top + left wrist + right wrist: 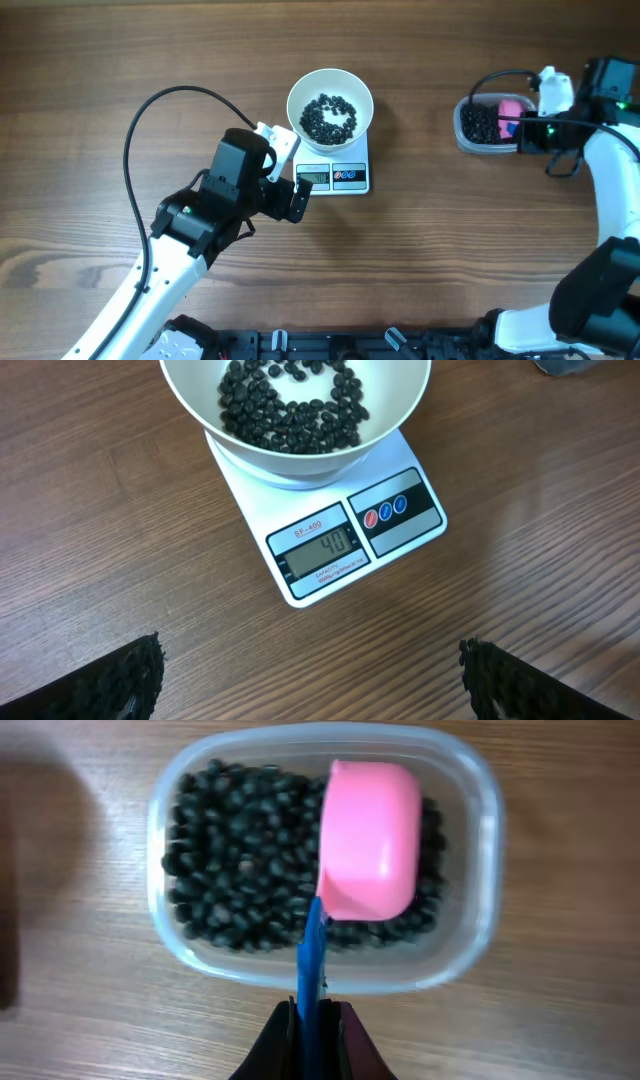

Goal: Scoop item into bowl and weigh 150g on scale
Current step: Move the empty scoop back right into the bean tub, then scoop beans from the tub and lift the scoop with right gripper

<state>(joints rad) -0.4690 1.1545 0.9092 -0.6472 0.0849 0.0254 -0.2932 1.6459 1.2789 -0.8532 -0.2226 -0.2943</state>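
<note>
The wooden surface [120,60] carries everything, and over it the left gripper [315,682] hovers just in front of the scale [345,177] with its jaws spread wide and empty. At the far right, the right gripper [318,1020] has its jaws pinched tight on the blue handle [312,950] of a pink scoop [368,835]. The scale, its display reading 40, bears the white bowl [295,105] holding a thin layer of beans [328,118], while well apart the scoop sits over the black beans [240,850] in the clear tub [480,840].
</note>
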